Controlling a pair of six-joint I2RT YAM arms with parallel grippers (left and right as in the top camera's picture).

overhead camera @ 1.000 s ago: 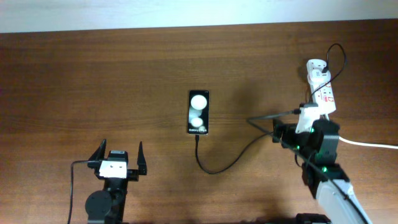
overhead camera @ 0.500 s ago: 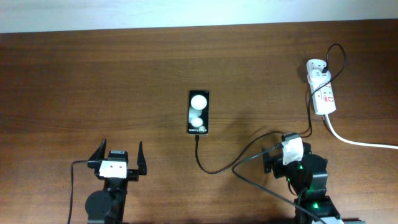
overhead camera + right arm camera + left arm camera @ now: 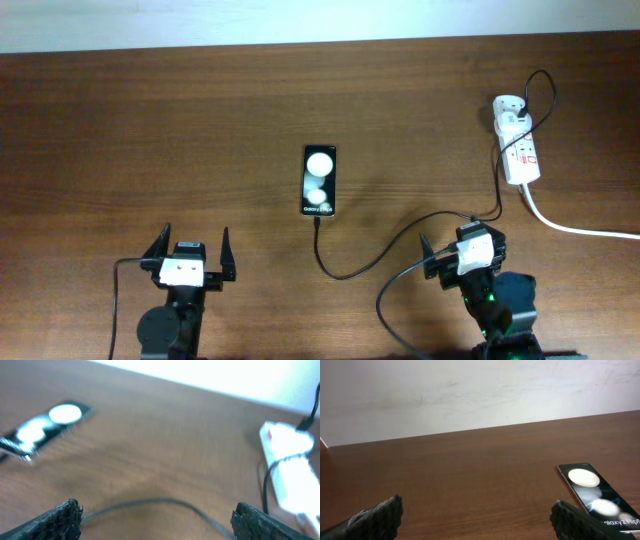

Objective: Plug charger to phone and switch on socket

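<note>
Left fingers (image 3: 375,517) and right fingers (image 3: 55,520) spread wide, empty; charger cable (image 3: 370,262) across counter (image 3: 150,120) before right fingers, reaching phone (image 3: 319,180); power strip (image 3: 518,150) beyond.

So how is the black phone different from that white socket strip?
The phone is black with two white round spots; the socket is white with red marks. The phone lies mid-table, the socket at the far right. The socket trails a thick white cord; the phone has only the thin black charger at its near end. Both lie flat, and the charger runs between them.
</note>
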